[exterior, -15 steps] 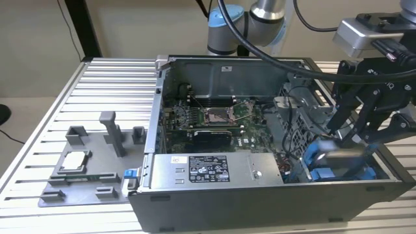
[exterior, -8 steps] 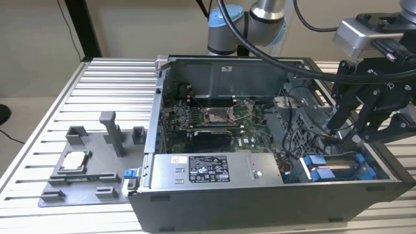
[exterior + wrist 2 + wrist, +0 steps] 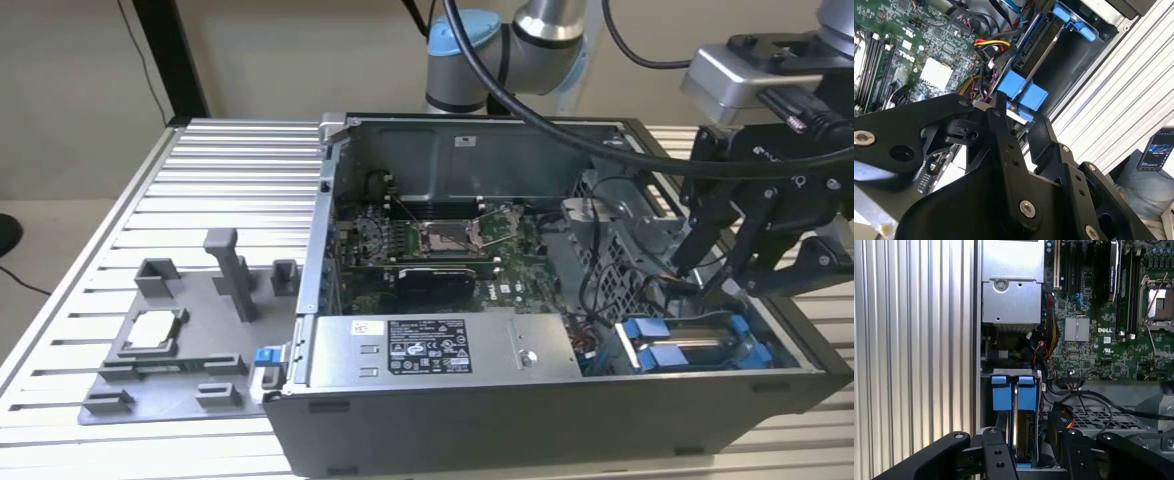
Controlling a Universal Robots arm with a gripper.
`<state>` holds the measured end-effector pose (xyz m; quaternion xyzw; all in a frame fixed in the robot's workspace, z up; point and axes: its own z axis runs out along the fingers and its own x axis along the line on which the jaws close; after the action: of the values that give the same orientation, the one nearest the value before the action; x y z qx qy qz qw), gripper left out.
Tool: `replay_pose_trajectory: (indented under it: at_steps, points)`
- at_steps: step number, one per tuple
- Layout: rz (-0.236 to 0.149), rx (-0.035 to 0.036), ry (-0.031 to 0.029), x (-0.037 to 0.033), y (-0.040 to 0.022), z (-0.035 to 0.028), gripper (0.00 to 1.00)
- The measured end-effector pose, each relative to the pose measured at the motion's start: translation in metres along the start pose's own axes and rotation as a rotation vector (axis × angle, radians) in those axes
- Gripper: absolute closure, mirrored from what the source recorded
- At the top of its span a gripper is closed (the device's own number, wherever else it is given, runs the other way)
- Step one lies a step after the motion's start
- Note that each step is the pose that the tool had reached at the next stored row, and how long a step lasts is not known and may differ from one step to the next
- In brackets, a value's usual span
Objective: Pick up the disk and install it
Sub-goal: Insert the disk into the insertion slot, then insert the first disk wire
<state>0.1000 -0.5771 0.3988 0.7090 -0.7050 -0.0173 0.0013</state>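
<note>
black claw (image 3: 710,280), jaws apart, low over the disk (image 3: 1023,435)

Desk-top scene: a ribbed silver metal desk (image 3: 200,170) carries an open computer case (image 3: 534,410), its side panel off, toward the exterior view's right. A flat grey plastic fixture (image 3: 200,335) with upright posts lies on the desk just beside the case, toward the exterior view's left.

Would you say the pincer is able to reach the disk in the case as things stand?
Probably yes: the open pincer hangs right over the disk, straddling its edge, and no cable seems to cross between them.
</note>
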Motion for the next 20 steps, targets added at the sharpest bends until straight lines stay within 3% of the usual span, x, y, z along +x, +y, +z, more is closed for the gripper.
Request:
replay_pose_trajectory:
  at_steps: [13,20]
  points:
    - [0.000,0.0000,0.0005,0.0000,0.0000,0.0003,0.00]
    - [0.008,0.0019,-0.0026,0.0002,-0.0003,0.0099,0.00]
